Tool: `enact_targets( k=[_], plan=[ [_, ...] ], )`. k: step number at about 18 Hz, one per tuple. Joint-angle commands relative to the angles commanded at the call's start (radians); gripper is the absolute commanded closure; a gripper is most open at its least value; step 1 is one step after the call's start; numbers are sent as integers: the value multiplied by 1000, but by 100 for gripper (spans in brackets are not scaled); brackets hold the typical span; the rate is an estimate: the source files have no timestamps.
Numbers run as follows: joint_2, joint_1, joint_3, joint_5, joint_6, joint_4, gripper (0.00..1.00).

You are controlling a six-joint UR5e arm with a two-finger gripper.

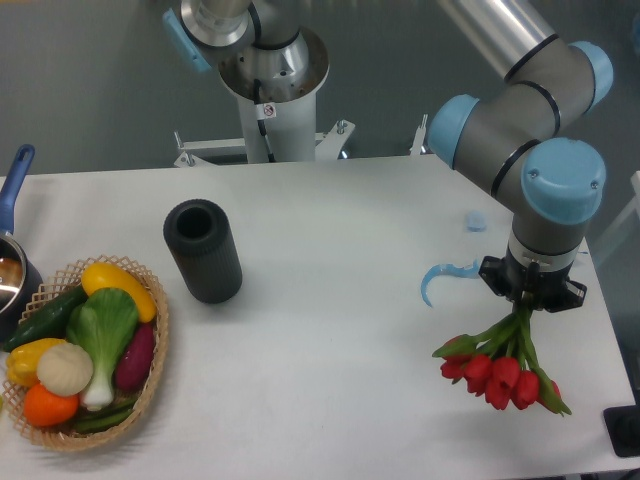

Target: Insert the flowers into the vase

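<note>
The flowers point(497, 372), a bunch of red tulips with green leaves, hang heads-down toward the table's front right, with their stems running up into my gripper point(523, 306). The gripper points down and is shut on the stems; its fingers are mostly hidden under the wrist. The vase point(203, 251), a matte black ribbed cylinder, stands upright at the left centre of the white table point(330, 330) with its round mouth open. It is far to the left of the gripper and the flowers.
A wicker basket point(152, 385) of colourful vegetables sits at the front left. A pot with a blue handle point(15, 185) is at the left edge. A light blue curved piece point(438, 275) and a small blue bit point(476, 221) lie near the gripper. The arm's base point(270, 100) stands behind the table.
</note>
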Motion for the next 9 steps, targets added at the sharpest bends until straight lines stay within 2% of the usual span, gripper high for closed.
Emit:
enact_targets(
  k=[7, 9],
  plan=[
    [3, 0, 2, -12, -14, 2, 95],
    [8, 3, 23, -47, -14, 3, 95]
  ],
)
